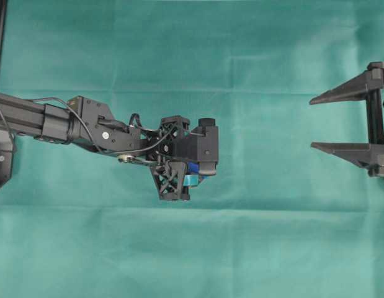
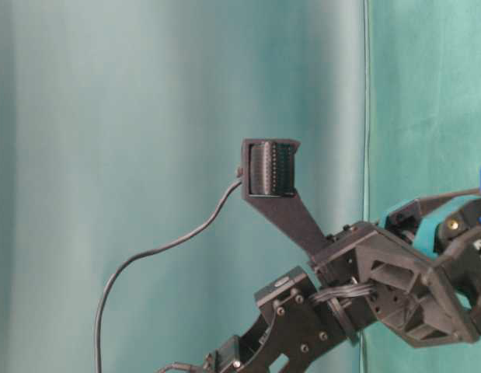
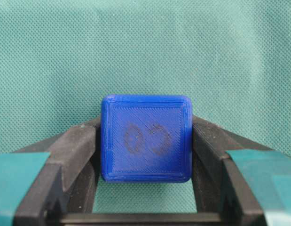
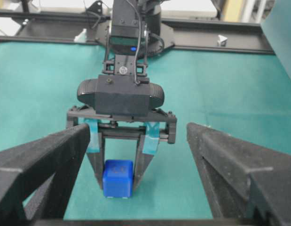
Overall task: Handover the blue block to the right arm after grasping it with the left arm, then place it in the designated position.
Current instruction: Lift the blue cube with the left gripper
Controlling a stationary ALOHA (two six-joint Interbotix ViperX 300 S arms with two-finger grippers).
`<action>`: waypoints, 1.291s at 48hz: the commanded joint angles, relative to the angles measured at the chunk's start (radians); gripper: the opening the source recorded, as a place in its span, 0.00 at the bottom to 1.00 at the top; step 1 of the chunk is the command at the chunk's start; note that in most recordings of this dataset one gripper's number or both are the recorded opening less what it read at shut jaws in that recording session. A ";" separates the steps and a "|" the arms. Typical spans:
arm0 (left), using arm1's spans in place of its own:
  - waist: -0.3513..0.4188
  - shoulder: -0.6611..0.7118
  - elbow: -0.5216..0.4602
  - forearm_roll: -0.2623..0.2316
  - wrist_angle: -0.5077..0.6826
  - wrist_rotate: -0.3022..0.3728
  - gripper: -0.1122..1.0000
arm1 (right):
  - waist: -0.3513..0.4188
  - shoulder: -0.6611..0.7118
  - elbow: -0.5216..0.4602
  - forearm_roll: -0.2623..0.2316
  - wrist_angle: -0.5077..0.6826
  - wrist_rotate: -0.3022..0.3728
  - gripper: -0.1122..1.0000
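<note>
The blue block [image 3: 146,139], a small cube with a faint dark mark on its top face, is clamped between the two black fingers of my left gripper [image 3: 146,127]. This gripper has teal bands and points down at a slant at the green cloth. From overhead, the left gripper [image 1: 192,171] sits centre-left, with only a sliver of the blue block [image 1: 193,168] showing under it. The right wrist view faces the left gripper [image 4: 118,181] and the blue block [image 4: 118,178], which is down at cloth level. My right gripper [image 1: 311,123] is open and empty at the right edge, far from the block. The designated position is out of view.
Green cloth [image 1: 179,248] covers the table, with soft folds. The left arm's wrist camera [image 2: 271,167] and its cable stand up in the table-level view. A black frame rail [image 4: 220,40] runs along the far edge of the table.
</note>
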 commanded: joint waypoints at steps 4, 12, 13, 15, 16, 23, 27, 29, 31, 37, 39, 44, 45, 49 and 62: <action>-0.005 -0.057 -0.015 0.000 0.003 -0.002 0.52 | -0.003 0.005 -0.021 -0.002 -0.003 0.002 0.94; -0.009 -0.110 -0.020 0.000 0.038 -0.002 0.52 | -0.003 0.005 -0.023 0.000 -0.003 0.002 0.94; -0.009 -0.120 -0.021 0.000 0.046 -0.002 0.52 | -0.003 0.005 -0.023 0.000 -0.003 0.002 0.94; -0.009 -0.146 -0.026 0.000 0.069 -0.002 0.52 | -0.003 0.005 -0.023 -0.002 -0.003 0.002 0.94; -0.009 -0.156 -0.028 0.000 0.080 -0.002 0.52 | -0.003 0.005 -0.023 -0.002 -0.003 0.002 0.94; -0.009 -0.238 -0.048 0.000 0.160 -0.002 0.52 | -0.003 0.005 -0.023 0.000 -0.003 0.002 0.94; -0.009 -0.281 -0.063 0.000 0.204 -0.002 0.52 | -0.003 0.006 -0.023 -0.002 -0.003 0.002 0.94; -0.009 -0.305 -0.071 0.002 0.227 -0.002 0.52 | -0.003 0.005 -0.023 0.000 -0.003 0.002 0.94; -0.008 -0.319 -0.078 0.002 0.241 -0.002 0.52 | -0.003 0.005 -0.023 -0.002 -0.003 0.002 0.94; -0.009 -0.354 -0.104 0.002 0.270 0.000 0.52 | -0.003 0.005 -0.023 -0.002 -0.003 0.002 0.94; -0.009 -0.368 -0.117 0.002 0.282 0.000 0.52 | -0.003 0.005 -0.023 -0.002 -0.003 0.002 0.94; -0.009 -0.396 -0.147 0.005 0.314 0.006 0.52 | -0.003 0.005 -0.023 -0.002 -0.002 0.002 0.94; -0.009 -0.402 -0.152 0.005 0.322 0.006 0.52 | -0.003 0.005 -0.023 -0.002 -0.002 0.002 0.94; -0.009 -0.423 -0.178 0.008 0.353 0.006 0.52 | -0.003 0.005 -0.023 -0.002 -0.002 0.002 0.94; -0.009 -0.471 -0.247 0.009 0.439 0.008 0.52 | -0.003 0.005 -0.023 0.000 -0.002 0.002 0.94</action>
